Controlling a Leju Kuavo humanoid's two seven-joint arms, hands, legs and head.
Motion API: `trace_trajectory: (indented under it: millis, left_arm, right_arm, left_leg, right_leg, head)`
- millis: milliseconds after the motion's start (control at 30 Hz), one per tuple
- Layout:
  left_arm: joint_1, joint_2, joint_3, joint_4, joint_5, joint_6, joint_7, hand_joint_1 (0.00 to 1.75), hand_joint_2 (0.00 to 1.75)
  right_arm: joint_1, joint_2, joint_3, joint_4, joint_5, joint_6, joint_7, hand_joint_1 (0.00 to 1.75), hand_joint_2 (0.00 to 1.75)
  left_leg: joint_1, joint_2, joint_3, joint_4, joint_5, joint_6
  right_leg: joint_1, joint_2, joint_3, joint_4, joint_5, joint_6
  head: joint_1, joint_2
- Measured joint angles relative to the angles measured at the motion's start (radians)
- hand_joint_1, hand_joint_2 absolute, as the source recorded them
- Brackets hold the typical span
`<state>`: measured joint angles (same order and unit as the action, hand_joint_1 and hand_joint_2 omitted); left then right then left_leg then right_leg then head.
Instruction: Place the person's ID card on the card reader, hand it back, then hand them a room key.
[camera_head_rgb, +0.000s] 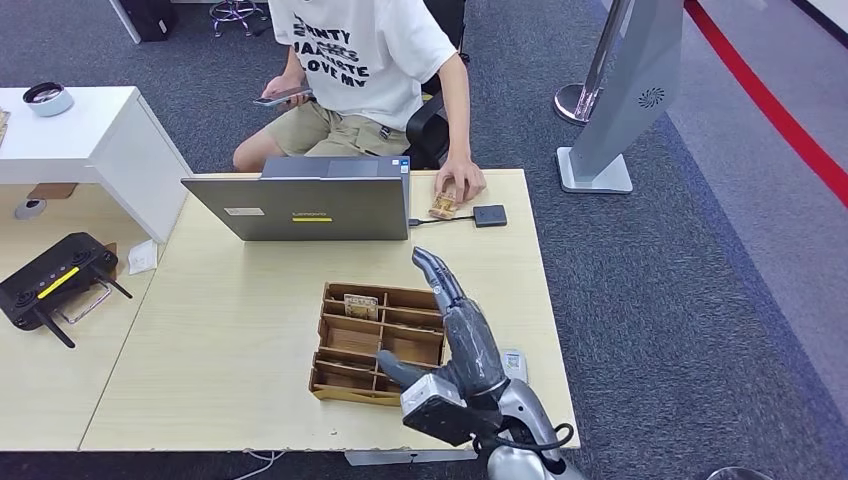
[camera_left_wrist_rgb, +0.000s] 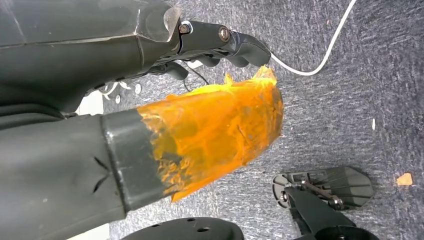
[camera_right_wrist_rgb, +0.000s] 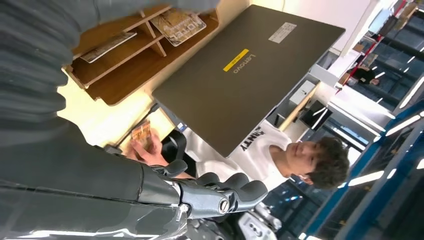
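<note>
Right hand (camera_head_rgb: 455, 335) raised over the tray, ID card (camera_head_rgb: 444, 206) at the table's far edge

I saw my right hand held up with fingers straight and together, gripping nothing, above the wooden divider tray (camera_head_rgb: 345, 380). The ID card lay under the person's hand (camera_head_rgb: 461, 184), beside the black card reader (camera_head_rgb: 490, 215), long axis running toward me. My left hand (camera_left_wrist_rgb: 220, 42) hung over the carpet, fingers curled, holding nothing

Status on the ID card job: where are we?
Nothing looks done yet. The ID card lies on the table under the person's hand, beside the card reader. The right hand is raised over the wooden tray, empty. Left: pick up, scan, return, then room key.
</note>
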<state>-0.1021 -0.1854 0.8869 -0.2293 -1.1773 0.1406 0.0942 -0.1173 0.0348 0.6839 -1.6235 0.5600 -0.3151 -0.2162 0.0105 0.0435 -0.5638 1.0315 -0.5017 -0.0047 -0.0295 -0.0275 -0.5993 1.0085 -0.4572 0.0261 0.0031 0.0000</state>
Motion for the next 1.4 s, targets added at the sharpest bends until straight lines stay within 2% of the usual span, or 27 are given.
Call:
trace_trajectory:
  millis: [367,400,467,600,633,800,1133,1333,1400]
  left_arm:
    - [0.008,0.003,0.000,0.000,-0.009,-0.006,0.005,0.00,0.00]
    - [0.008,0.003,0.000,0.000,-0.010,-0.006,0.007,0.00,0.00]
    - [0.008,0.003,0.000,0.000,-0.010,-0.006,0.009,0.00,0.00]
    - [0.008,0.003,0.000,0.000,-0.009,-0.005,0.014,0.00,0.00]
    - [0.009,0.003,0.000,0.000,-0.006,-0.002,0.021,0.00,0.00]
    - [0.025,0.021,0.012,0.000,0.017,0.007,0.047,0.00,0.00]
    - [0.034,0.038,0.014,0.000,0.017,0.007,0.049,0.00,0.00]
    - [0.034,0.039,0.014,0.000,0.007,0.006,0.050,0.00,0.00]
    - [0.034,0.039,0.014,0.000,0.003,0.005,0.050,0.00,0.00]
  right_arm:
    - [0.005,-0.035,0.075,0.026,0.276,-0.138,0.064,1.74,1.75]
    - [0.005,-0.037,0.078,0.031,0.300,-0.147,0.074,1.69,1.75]
    - [0.005,-0.041,0.082,0.040,0.342,-0.160,0.095,1.52,1.75]
    - [0.005,-0.045,0.084,0.059,0.411,-0.174,0.136,0.84,1.75]
    - [0.005,-0.048,0.085,0.063,0.421,-0.176,0.141,0.72,1.75]
    - [0.003,-0.093,0.089,0.084,0.430,-0.209,0.148,0.48,1.75]
    - [0.003,-0.129,0.089,0.112,0.453,-0.223,0.166,0.46,1.75]
    - [0.003,-0.134,0.090,0.119,0.467,-0.223,0.181,0.59,1.75]
    - [0.001,-0.134,0.090,0.123,0.469,-0.223,0.184,0.70,1.75]
  left_leg:
    - [0.000,0.000,0.000,0.000,0.000,0.000]
    - [0.000,0.000,0.000,0.000,0.000,0.000]
    - [0.000,0.000,0.000,0.000,0.000,0.000]
    - [0.000,0.000,0.000,0.000,0.000,0.000]
    - [0.000,0.000,0.000,0.000,0.000,0.000]
    - [0.000,0.000,0.000,0.000,0.000,0.000]
    - [0.000,0.000,0.000,0.000,-0.001,0.001]
    - [0.000,0.000,0.000,0.000,-0.001,0.001]
    - [0.000,0.000,0.000,0.000,-0.001,0.001]
  right_leg:
    - [0.000,0.000,0.000,0.000,0.000,0.000]
    - [0.000,0.000,0.000,0.000,0.000,0.000]
    - [0.000,0.000,0.000,0.000,0.000,0.000]
    - [0.000,0.000,0.000,0.000,0.000,0.000]
    - [0.000,0.000,0.000,0.000,0.000,0.000]
    - [0.000,0.000,0.000,0.000,0.000,0.000]
    - [0.000,0.000,0.000,0.000,0.000,0.000]
    - [0.000,0.000,0.000,0.000,0.000,0.000]
    - [0.000,0.000,0.000,0.000,0.000,0.000]
  head:
    - [0.000,0.000]
    - [0.000,0.000]
    - [0.000,0.000]
    - [0.000,0.000]
    - [0.000,0.000]
    - [0.000,0.000]
    - [0.000,0.000]
    - [0.000,0.000]
    - [0.000,0.000]
